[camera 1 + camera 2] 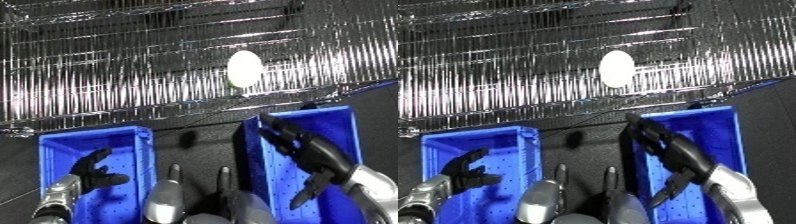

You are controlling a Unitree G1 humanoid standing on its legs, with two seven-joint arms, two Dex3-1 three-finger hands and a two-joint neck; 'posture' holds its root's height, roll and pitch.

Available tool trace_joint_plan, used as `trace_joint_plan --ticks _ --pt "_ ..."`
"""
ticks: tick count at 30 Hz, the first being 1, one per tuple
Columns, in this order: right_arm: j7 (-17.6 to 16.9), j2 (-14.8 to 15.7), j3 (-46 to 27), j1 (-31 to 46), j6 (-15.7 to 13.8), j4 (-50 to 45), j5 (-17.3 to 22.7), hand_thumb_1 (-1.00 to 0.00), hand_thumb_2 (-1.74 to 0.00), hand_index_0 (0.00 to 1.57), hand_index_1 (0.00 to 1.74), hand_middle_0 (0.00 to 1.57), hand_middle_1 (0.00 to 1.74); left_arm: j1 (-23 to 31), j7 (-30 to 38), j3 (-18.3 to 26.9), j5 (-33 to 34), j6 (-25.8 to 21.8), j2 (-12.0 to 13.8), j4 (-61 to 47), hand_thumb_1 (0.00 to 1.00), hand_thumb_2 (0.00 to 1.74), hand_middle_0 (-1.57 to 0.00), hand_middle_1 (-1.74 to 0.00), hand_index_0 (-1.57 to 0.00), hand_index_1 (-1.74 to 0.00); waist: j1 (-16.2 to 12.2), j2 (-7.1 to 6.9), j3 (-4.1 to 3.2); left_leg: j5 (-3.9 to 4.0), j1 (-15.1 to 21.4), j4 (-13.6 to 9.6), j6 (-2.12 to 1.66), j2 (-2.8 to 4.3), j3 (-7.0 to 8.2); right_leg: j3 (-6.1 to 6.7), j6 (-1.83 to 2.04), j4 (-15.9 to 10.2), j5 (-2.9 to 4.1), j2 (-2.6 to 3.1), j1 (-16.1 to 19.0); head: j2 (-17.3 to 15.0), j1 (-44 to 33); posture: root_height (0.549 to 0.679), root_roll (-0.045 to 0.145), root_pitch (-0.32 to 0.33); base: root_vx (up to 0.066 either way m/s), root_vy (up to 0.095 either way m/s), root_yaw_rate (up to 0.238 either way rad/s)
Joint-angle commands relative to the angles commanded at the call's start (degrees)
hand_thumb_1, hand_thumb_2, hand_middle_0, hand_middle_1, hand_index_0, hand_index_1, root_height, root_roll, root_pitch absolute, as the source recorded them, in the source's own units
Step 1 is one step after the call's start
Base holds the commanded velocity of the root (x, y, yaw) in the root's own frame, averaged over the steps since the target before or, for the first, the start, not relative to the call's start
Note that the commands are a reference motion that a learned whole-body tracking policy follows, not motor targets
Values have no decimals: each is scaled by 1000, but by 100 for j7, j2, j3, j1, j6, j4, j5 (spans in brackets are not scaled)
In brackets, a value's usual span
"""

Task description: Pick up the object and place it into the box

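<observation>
Reaching for the white egg-shaped object (244, 68) is the step in hand, as I read it: it sits alone on the wire shelf (107, 85), near the front edge, well above both bins and not yet touched by either hand. The right hand (298, 145) is the closer one; its fingers are stretched long and straight up over the far wall of the right blue bin (342, 125), thumb hanging apart below, holding nothing. The left hand (96, 172) hovers over the left blue bin (53, 150) with its fingers loosely spread, also empty. To do this well, I'd say the right hand should rise and drift a little to its left so the object ends up between fingers and thumb, not just ahead of the fingertips. It looks smooth and round, so a poke from straight fingers could roll it along the wires or off the edge. Better to come over the top, curl round it, then lift clear of the shelf lip before dropping back toward the bin right beneath.
</observation>
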Motion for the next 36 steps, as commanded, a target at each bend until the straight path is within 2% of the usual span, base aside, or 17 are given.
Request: trace_joint_plan --ticks 6,10,14,16,18,19,21,23,25,27,31,36 --pt "-1026 -54 -604 -121 -833 -396 -640 0 0 0 0 0 0 54 19 89 44 3 -54 0 0 0 0 0 0 0 -35 40 16 -27 6 0 22 -6 0 28 16 7 0 -12 -22 12 -36 669 17 -24 28 13 -27" --pt "-1492 -151 -778 -284 -1077 -422 -912 0 0 0 0 0 0 54 13 109 78 10 -81 -20 0 0 0 0 0 0 -17 60 42 -39 19 0 45 -20 -18 37 10 69 -37 -16 -31 1 75 669 16 -25 38 15 23" --pt "-1919 -165 -891 -462 -1279 -274 -1002 0 0 0 0 0 0 54 30 69 128 11 -110 -73 0 0 0 0 0 0 28 87 94 -28 36 0 64 -36 -46 32 -12 215 -115 -19 -63 51 232 669 15 -29 44 12 68" --pt "-2135 -144 -936 -557 -1403 -134 -1065 0 0 0 0 0 0 63 43 28 165 23 -122 -107 0 0 0 0 0 0 57 104 137 -37 38 46 73 -50 -74 34 -31 339 -175 -22 -99 287 364 670 15 -32 70 10 91" --pt "-2416 -146 -925 -694 -1505 -5 -1176 0 0 0 0 0 0 62 49 -30 179 48 -120 -167 0 0 0 0 0 0 90 122 207 -88 -38 219 82 -72 -117 45 -61 528 -253 -29 -187 506 473 670 17 -33 45 8 67" --pt "-2567 -155 -904 -788 -1557 72 -1239 0 0 0 0 0 0 50 49 -70 177 65 -116 -203 0 0 0 0 0 0 108 134 260 -124 -111 357 84 -85 -147 53 -81 653 -296 -33 -257 638 539 671 17 -33 22 9 70" --pt "-2860 -191 -818 -1030 -1629 214 -1375 0 0 0 0 0 0 -19 42 -170 130 89 -95 -275 0 0 0 0 0 0 139 157 412 -209 -333 707 82 -113 -218 70 -121 934 -375 -45 -442 1015 672 672 20 -32 -49 10 55" --pt "-3069 -239 -720 -1320 -1690 361 -1490 0 0 0 0 0 0 -129 23 -270 62 89 -64 -333 0 0 0 0 0 0 158 184 616 -287 -578 1060 76 -147 -293 90 -160 1233 -455 -56 -651 1390 754 672 22 -31 -111 17 63" --pt "-3209 -288 -628 -1612 -1721 501 -1600 0 0 0 0 0 0 -240 0 -348 -17 67 -25 -387 0 0 0 0 0 0 168 207 830 -360 -812 1388 69 -193 -363 113 -197 1529 -542 -68 -855 1609 858 672 24 -31 -130 23 63" --pt "-3305 -327 -556 -1837 -1712 619 -1678 0 0 0 0 0 0 -318 -24 -395 -67 47 11 -445 0 0 0 0 0 0 176 225 1001 -419 -998 1663 58 -239 -422 134 -230 1791 -620 -84 -1020 1706 930 672 26 -33 -86 21 74" --pt "-3419 -382 -456 -2063 -1612 775 -1773 0 0 0 0 0 0 -372 -54 -477 -101 40 60 -574 0 0 0 0 0 0 201 235 1208 -535 -1292 2106 48 -295 -509 159 -271 2203 -731 -135 -1271 1952 1065 671 33 -39 -18 10 63" --pt "-3549 -406 -307 -2310 -1568 977 -1871 0 0 0 0 0 0 -449 -74 -580 -211 6 123 -699 0 0 0 0 0 0 226 248 1455 -680 -1718 2646 64 -346 -587 202 -312 2702 -828 -199 -1641 2355 1274 668 42 -38 -36 10 32"
